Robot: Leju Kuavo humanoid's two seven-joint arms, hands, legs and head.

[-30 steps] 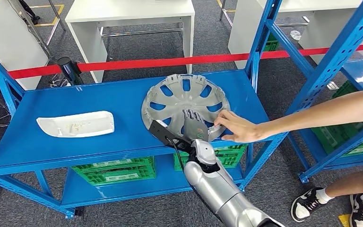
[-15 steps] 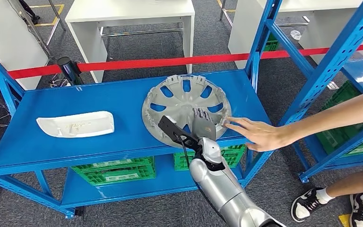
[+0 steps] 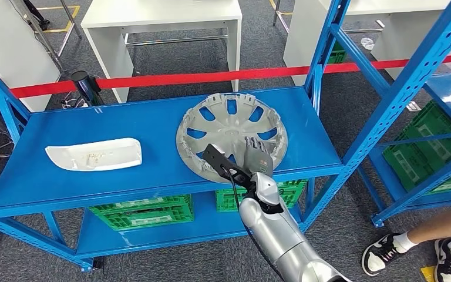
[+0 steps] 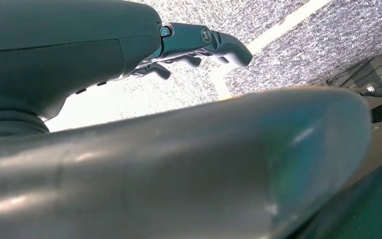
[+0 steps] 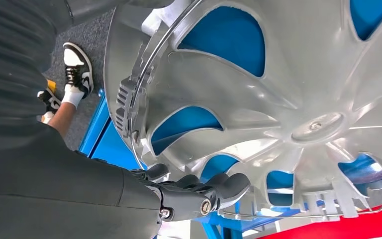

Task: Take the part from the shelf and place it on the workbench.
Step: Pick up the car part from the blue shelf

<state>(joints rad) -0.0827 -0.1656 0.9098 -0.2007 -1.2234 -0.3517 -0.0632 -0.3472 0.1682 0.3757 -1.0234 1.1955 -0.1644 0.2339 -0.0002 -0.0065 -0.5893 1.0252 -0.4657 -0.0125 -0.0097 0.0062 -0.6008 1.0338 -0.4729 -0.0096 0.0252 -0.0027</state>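
my right hand (image 3: pixel 256 154) is over the round silver plastic wheel cover (image 3: pixel 231 134) at the blue metal shelf's (image 3: pixel 152 126) front edge — a white moulded plastic panel (image 3: pixel 94 154) lies well apart; left hand (image 4: pixel 199 42) loosely curled, holding nothing.

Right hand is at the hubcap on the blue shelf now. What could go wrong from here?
The hubcap lies near the shelf's front edge, so a push from the right hand might slide it off. The fingers lie across a spoke by the openings, and whether they grip is unclear; a lift now might slip. A person's shoe is beside the rack, so swinging the hubcap that way risks contact.
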